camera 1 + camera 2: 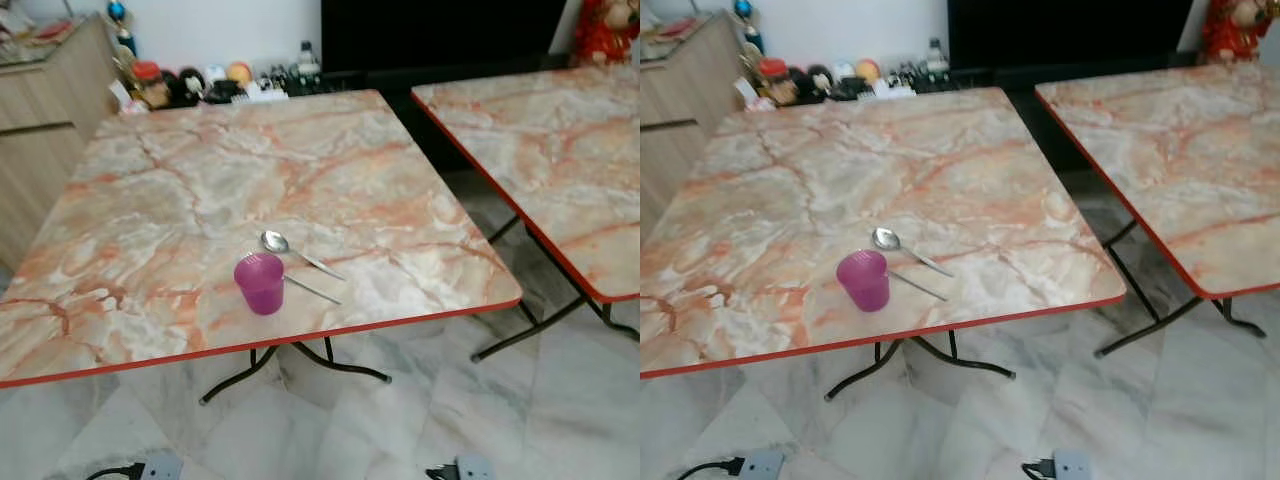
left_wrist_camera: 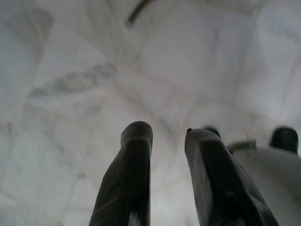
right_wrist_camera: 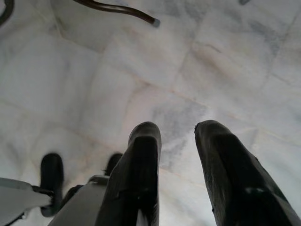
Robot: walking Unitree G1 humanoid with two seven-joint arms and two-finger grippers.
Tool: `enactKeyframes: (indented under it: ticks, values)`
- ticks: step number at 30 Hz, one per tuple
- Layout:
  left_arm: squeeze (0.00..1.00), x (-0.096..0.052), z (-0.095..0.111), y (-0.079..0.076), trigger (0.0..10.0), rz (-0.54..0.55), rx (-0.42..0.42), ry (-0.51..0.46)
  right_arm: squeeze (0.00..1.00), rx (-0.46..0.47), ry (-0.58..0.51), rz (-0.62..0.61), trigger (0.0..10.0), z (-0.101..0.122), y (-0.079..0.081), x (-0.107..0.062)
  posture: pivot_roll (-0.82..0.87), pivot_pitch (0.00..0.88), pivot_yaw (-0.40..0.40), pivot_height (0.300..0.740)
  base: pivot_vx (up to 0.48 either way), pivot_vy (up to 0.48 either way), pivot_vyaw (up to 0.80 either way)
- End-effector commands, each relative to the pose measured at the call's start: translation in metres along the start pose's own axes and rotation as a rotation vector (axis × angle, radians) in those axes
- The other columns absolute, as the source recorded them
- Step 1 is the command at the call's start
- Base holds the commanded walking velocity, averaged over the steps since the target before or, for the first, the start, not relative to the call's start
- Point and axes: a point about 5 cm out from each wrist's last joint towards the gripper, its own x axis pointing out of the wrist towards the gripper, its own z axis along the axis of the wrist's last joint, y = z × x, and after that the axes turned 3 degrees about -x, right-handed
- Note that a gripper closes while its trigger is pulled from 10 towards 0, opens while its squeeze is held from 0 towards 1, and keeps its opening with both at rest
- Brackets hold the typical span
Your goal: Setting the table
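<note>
Left eye view, translucent purple cup [image 1: 260, 283] upright, silver spoon [image 1: 298, 254] beside, both hands slightly parted, empty.

— What's in my way on the near table [image 1: 150, 200]?

— I see just a purple cup [image 1: 260, 283] near the front edge, with a spoon [image 1: 297, 254] and a thin second utensil [image 1: 311, 289] just beside it on its right. The marble around them is bare.

— And at the back?

— Jars and clutter [image 1: 205, 84] line the far edge. A gap of floor [image 1: 470, 215] separates me from the second table [image 1: 560, 150] on the right.
</note>
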Motion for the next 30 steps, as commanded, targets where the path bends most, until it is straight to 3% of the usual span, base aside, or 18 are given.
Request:
enactKeyframes:
  ticks: [1,9,18,26,28,29,30]
  values:
    - [0.00,-0.002,-0.008,0.004,10.0,0.010,0.002,0.027,0.00,0.006,-0.006,0.025,10.0,-0.004,0.008,-0.001,0.05,0.091,0.015,0.740,0.000,0.000,0.00]
    - [0.00,-0.002,0.002,0.014,10.0,0.051,-0.017,-0.032,0.00,0.002,0.009,0.035,10.0,-0.018,0.013,-0.006,0.05,0.097,0.014,0.740,0.000,0.000,0.00]
    - [0.00,-0.007,0.016,0.021,10.0,0.022,-0.018,-0.197,0.00,0.006,0.046,0.031,10.0,-0.025,0.018,-0.007,0.06,0.111,0.015,0.740,0.000,0.000,0.00]
    - [0.00,-0.031,0.018,0.040,10.0,0.033,-0.011,-0.366,0.00,0.001,0.083,0.032,10.0,-0.033,0.022,-0.009,0.08,0.123,0.007,0.740,0.000,0.000,0.00]
    - [0.00,-0.048,0.024,0.055,10.0,0.080,-0.014,-0.449,0.00,-0.008,0.089,0.035,10.0,-0.034,0.021,-0.009,0.10,0.123,0.003,0.740,0.000,0.000,0.00]
    - [0.00,-0.048,0.024,0.055,10.0,0.080,-0.014,-0.449,0.00,-0.008,0.089,0.035,10.0,-0.034,0.021,-0.009,0.10,0.123,0.003,0.740,0.000,0.000,0.00]
    - [0.00,-0.061,0.033,0.063,10.0,0.114,-0.019,-0.515,0.00,-0.012,0.090,0.035,10.0,-0.034,0.020,-0.009,0.10,0.124,-0.001,0.740,0.000,0.000,0.00]
